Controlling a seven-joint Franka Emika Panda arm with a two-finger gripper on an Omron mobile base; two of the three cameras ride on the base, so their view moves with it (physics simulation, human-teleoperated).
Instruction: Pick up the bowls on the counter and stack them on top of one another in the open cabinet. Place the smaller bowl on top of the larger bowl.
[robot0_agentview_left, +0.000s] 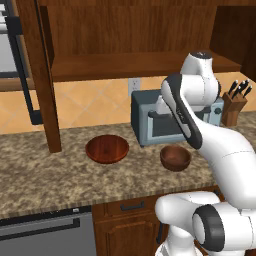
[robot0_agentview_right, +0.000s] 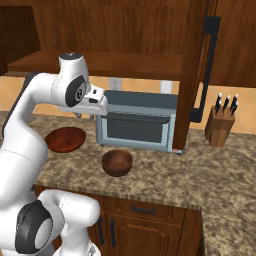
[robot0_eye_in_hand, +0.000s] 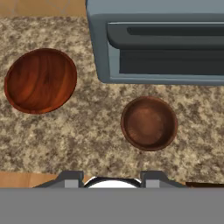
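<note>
Hand view: the gripper (robot0_eye_in_hand: 112, 177) is held high over the counter (robot0_eye_in_hand: 87, 140), nothing is held, and its fingers (only the tips seen) are set apart. The smaller bowl (robot0_eye_in_hand: 149, 123) is seen just ahead, slightly right; the larger bowl (robot0_eye_in_hand: 40, 80) farther ahead-left, well apart. The toaster oven (robot0_eye_in_hand: 162, 41) stands beyond.

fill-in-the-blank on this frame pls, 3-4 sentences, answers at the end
1. Both bowls sit on the ____, not in the open cabinet.
2. The larger bowl is ____ of contents.
3. The smaller bowl sits just in front of the grey-blue ____.
4. The black-handled knives stand in a wooden ____ at the counter's right end.

Missing words: counter; empty; toaster oven; knife block.
</note>
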